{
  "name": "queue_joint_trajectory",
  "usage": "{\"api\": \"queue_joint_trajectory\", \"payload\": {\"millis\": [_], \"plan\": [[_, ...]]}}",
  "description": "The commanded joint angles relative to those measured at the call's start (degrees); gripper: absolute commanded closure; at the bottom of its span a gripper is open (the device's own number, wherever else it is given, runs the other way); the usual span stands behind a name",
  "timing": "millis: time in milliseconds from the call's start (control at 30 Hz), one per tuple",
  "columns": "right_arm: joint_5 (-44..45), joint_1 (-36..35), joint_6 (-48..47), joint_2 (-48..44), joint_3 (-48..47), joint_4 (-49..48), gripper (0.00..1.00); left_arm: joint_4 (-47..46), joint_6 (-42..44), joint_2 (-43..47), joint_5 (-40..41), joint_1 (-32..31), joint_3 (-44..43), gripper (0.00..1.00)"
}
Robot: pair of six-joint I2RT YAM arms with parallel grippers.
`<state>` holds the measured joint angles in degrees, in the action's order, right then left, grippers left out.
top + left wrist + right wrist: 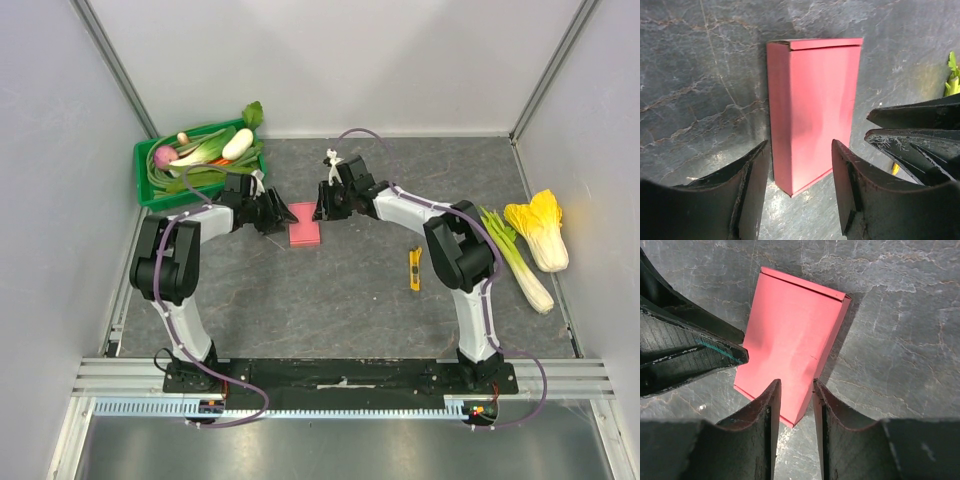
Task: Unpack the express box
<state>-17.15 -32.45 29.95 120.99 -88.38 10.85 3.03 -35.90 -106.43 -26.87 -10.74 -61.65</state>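
White panel walls enclose the cell. The table is dark grey with marble veining. We find the express box lying flat on it between the two grippers. Its long axis runs straight ahead of the left gripper, whose fingers stand wide apart, straddling the box's near end. The right gripper has its fingers narrowly apart over one long edge; we cannot tell if they touch it.

Green crate of vegetables far-left on table; yellow cutter mid-right; leek just beside yellow-leafed cabbage, far right.
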Motion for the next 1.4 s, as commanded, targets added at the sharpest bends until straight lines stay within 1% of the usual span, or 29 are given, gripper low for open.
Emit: {"api": "queue_joint_trajectory", "payload": {"millis": [0, 133, 200, 300, 333, 433, 467, 533, 633, 767, 933, 1133, 1367], "plan": [[-1.9, -0.2, -0.3, 3.5, -3.0, -0.1, 0.63, 0.8, -0.2, -1.8, 0.0, -0.1, -1.8, 0.41], [-1.6, -0.2, -0.1, 5.3, -3.5, 0.4, 0.66, 0.6, -0.1, -2.5, -0.8, -0.1, -1.8, 0.41], [-1.0, -0.2, -0.1, 5.4, -3.2, 0.6, 0.7, -0.1, -0.1, -2.9, -1.9, -0.1, -1.8, 0.43], [-1.0, -0.1, -0.1, 5.6, -2.3, 0.6, 0.75, -1.4, -0.4, -3.2, -4.5, -0.1, -1.9, 0.52], [-1.0, -0.1, 0.2, 5.7, -2.1, 0.5, 0.76, -2.4, -0.6, -3.1, -5.8, -0.1, -1.8, 0.57], [-1.7, -0.1, 0.4, 5.7, -1.1, 0.5, 0.83, -5.5, -1.1, -2.6, -8.7, -0.1, -1.5, 0.67], [-2.0, -0.1, 0.5, 5.7, -0.7, 0.4, 0.85, -6.1, -1.3, -2.3, -9.5, -0.1, -1.5, 0.69], [-3.2, -0.1, 0.5, 5.8, -0.5, 0.3, 0.85, -7.6, -2.1, -1.8, -11.9, -0.2, -1.2, 0.73], [-5.3, -0.2, 0.5, 5.9, -0.6, -0.2, 0.85, -11.7, -3.2, -0.3, -14.8, -0.2, -0.1, 0.77], [-7.3, -0.2, 0.6, 5.9, -1.1, -0.5, 0.84, -13.0, -2.2, 0.8, -16.9, -0.5, -0.5, 0.77], [-8.4, -0.1, 1.3, 5.9, -0.8, -0.7, 0.83, -13.1, -1.8, -0.7, -19.2, -1.1, -1.0, 0.78], [-10.4, -0.2, 2.1, 5.6, 0.8, -2.8, 0.8, -13.2, -1.2, -0.4, -20.2, -2.8, -1.9, 0.78], [-10.7, -0.1, 2.1, 5.6, 1.0, -2.9, 0.8, -12.7, -1.2, -2.0, -21.0, -3.8, -3.9, 0.77]]}}
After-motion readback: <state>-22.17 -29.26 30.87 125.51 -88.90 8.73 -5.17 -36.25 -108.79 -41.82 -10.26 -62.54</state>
